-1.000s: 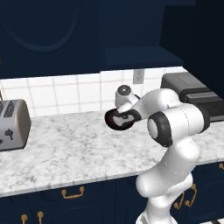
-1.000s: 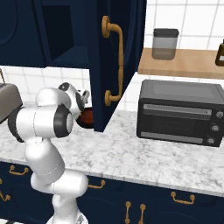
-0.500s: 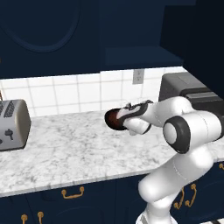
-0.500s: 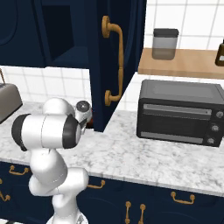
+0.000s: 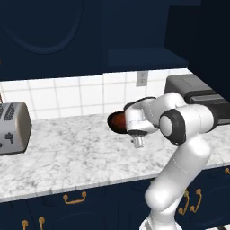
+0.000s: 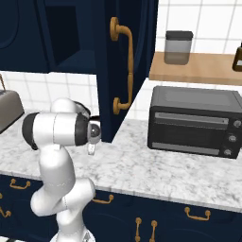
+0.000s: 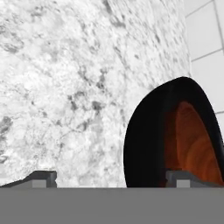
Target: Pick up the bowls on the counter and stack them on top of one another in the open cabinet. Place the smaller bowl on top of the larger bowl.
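Note:
The glossy black larger bowl [image 5: 112,120] stands on the marbled counter [image 5: 67,152] near the backsplash. The reddish-brown smaller bowl [image 5: 119,121] shows within its rim; whether it is nested inside or just behind, I cannot tell. My gripper [image 5: 138,142] points down at the bowls' right side, open and holding nothing. In the hand view the black bowl [image 7: 144,144] and the reddish-brown bowl [image 7: 192,144] sit at the right. There my gripper [image 7: 113,178] straddles the black wall, one fingertip [image 7: 41,177] over bare counter and the other over the orange inside. The cabinet shelf [image 5: 143,58] hangs above.
A silver toaster [image 5: 11,128] stands at the counter's left end. A black toaster oven [image 6: 194,120] sits at the right. The open cabinet door [image 6: 124,66] with a brass handle juts out between arm and oven. A wooden shelf [image 6: 198,71] carries a jar.
The arm has swung its elbow out to the right and the hand has turned to point down beside the bowls. The bowls have stayed put and the jaws have stayed open.

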{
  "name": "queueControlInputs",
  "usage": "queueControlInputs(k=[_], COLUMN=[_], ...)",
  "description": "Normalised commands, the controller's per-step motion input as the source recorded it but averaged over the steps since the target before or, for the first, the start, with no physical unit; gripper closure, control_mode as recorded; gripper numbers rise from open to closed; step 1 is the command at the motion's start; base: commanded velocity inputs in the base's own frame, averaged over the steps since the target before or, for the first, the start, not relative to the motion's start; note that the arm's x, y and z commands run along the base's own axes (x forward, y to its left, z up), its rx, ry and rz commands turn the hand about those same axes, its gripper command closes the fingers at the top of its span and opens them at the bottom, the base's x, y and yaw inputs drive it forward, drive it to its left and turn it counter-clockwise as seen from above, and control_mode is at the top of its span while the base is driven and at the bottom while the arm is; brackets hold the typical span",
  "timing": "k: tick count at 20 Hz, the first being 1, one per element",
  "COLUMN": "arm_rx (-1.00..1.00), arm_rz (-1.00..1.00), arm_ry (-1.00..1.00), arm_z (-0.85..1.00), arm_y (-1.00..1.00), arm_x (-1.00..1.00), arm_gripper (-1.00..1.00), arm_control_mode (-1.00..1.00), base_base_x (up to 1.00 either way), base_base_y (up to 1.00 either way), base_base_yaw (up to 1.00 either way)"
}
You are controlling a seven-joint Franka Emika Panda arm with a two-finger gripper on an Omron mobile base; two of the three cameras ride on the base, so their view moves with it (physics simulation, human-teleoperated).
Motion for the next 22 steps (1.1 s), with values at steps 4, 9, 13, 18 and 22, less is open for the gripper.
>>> queueControlInputs(k=[4,9,13,18,22], arm_rx=[0.00,0.04,0.05,0.06,0.07], arm_rz=[0.05,0.02,0.06,0.02,0.00], arm_ry=[0.21,0.25,0.26,0.19,0.05], arm_z=[0.35,0.95,0.91,1.00,1.00], arm_y=[0.00,-0.03,-0.01,-0.09,-0.29], arm_x=[0.40,0.05,0.41,0.23,0.00], arm_gripper=[-1.00,-1.00,-1.00,-1.00,-1.00], arm_control_mode=[-1.00,-1.00,-1.00,-1.00,-1.00], base_base_x=[0.00,0.00,0.00,0.00,0.00], base_base_y=[0.00,0.00,0.00,0.00,0.00], base_base_yaw=[0.00,0.00,0.00,0.00,0.00])
